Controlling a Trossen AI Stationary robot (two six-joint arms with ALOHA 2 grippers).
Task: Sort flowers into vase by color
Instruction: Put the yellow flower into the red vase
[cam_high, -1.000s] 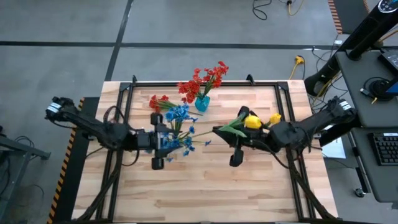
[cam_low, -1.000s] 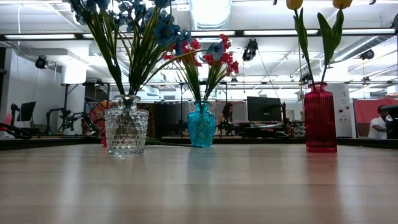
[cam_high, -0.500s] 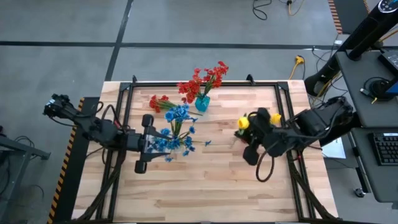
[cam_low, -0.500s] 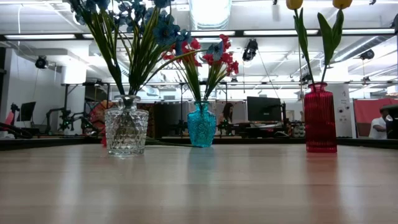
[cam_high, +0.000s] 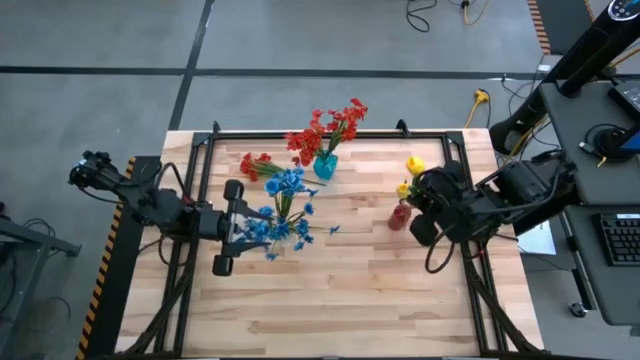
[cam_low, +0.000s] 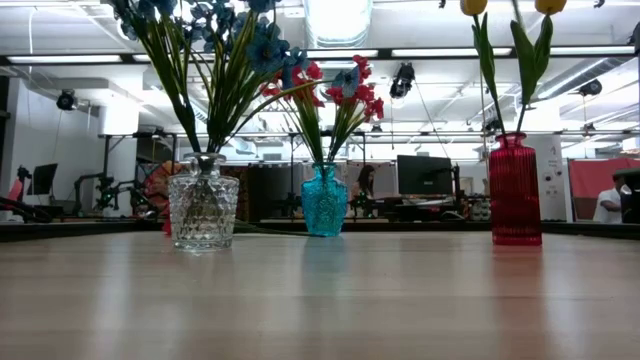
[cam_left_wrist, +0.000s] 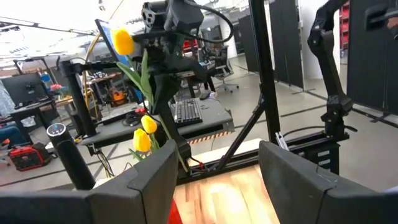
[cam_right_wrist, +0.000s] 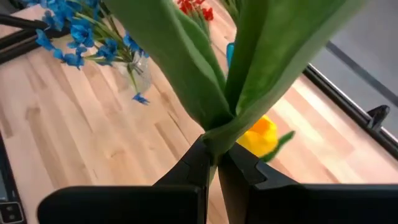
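**Yellow stem held over the red vase, right arm**

Counter (cam_high: 330, 300): carries three vases. Clear vase (cam_low: 204, 208) holds the blue flowers (cam_high: 280, 210); teal vase (cam_high: 325, 165) holds the red flowers (cam_high: 325, 128); red vase (cam_high: 400, 216) stands on the right with yellow flowers (cam_low: 505, 8).

Right pincer (cam_right_wrist: 214, 163): pressed together on a yellow flower's green stalk (cam_right_wrist: 249, 68), beside the red vase. The stalk's long axis runs across the fingertips, nearly upright, so it probably needs little tipping over the vase mouth.

Left pincer (cam_high: 228, 228): spread, holding nothing, beside the clear vase, well apart from the red vase. Standing yellow stems may crowd the mouth.
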